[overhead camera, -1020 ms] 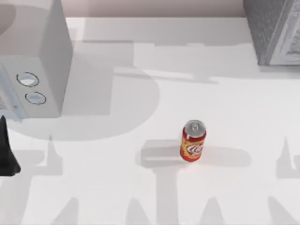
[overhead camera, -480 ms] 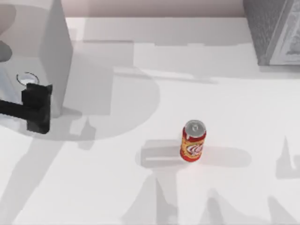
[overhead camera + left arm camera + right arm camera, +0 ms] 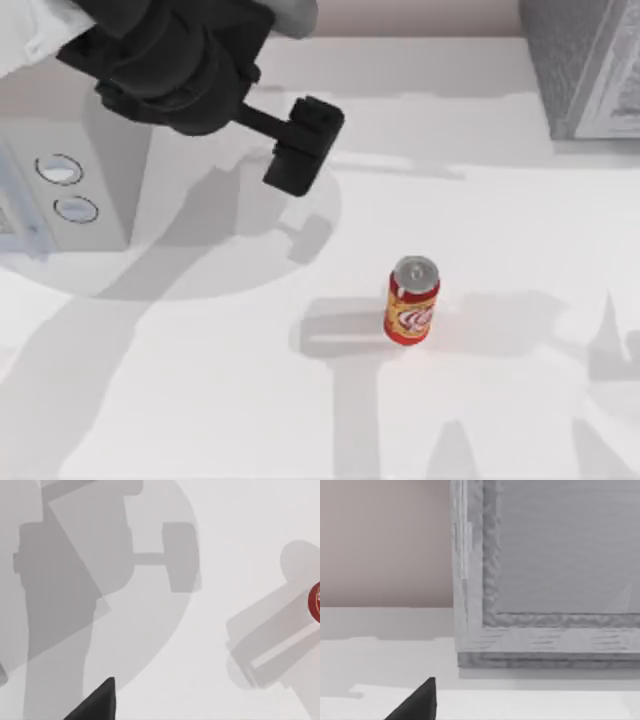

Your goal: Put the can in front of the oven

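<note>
The can (image 3: 412,300), red with a yellow-orange band and a silver top, stands upright on the white table right of the middle. Its red edge (image 3: 316,602) also shows in the left wrist view. The oven (image 3: 70,170), pale grey with two round dials, sits at the left edge. My left arm reaches in over the oven, and my left gripper (image 3: 300,145) hangs above the table, up and to the left of the can and well apart from it. My right gripper (image 3: 417,702) is parked facing the speckled box.
A darker speckled grey box (image 3: 585,65) with a white printed side stands at the back right corner; its face (image 3: 545,580) is close in the right wrist view. Bare white table (image 3: 200,380) lies between the oven's front and the can.
My left arm has swung from the table's left edge up and to the right, across the oven toward the middle. The can has not moved.
</note>
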Robot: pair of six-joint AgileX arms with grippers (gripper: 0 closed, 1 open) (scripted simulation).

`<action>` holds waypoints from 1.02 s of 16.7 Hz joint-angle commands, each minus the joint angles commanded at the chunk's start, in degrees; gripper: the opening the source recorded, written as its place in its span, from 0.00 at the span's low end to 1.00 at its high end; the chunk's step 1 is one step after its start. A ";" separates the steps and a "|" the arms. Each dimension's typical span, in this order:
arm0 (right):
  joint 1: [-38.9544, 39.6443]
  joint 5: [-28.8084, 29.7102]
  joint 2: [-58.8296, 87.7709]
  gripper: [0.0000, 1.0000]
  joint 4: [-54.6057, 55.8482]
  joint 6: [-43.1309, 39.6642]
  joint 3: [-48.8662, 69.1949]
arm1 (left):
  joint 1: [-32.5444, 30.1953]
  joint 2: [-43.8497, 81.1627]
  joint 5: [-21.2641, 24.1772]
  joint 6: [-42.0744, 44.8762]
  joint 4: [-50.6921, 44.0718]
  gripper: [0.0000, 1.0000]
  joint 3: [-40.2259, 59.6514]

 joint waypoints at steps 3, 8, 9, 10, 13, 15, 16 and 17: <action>0.00 0.00 0.00 1.00 0.00 0.00 0.00 | -5.51 16.03 0.02 -0.54 -9.94 1.00 15.86; 0.00 0.00 0.00 1.00 0.00 0.00 0.00 | -12.46 36.46 0.05 -1.41 -22.89 1.00 36.58; 0.00 0.00 0.00 1.00 0.00 0.00 0.00 | -13.42 39.27 0.06 -1.55 -24.69 1.00 39.48; 0.00 0.00 0.00 1.00 0.00 0.00 0.00 | -14.21 41.60 0.06 -1.67 -26.19 1.00 41.91; 0.00 0.00 0.00 1.00 0.00 0.00 0.00 | -15.51 45.40 0.06 -1.88 -28.65 1.00 45.92; 0.00 0.00 0.00 1.00 0.00 0.00 0.00 | -15.55 45.51 0.06 -1.88 -28.73 1.00 46.04; 0.00 0.00 0.00 1.00 0.00 0.00 0.00 | -15.55 45.51 0.06 -1.88 -28.73 1.00 46.04; 0.00 0.00 0.00 1.00 0.00 0.00 0.00 | -15.55 45.51 0.06 -1.88 -28.73 1.00 46.04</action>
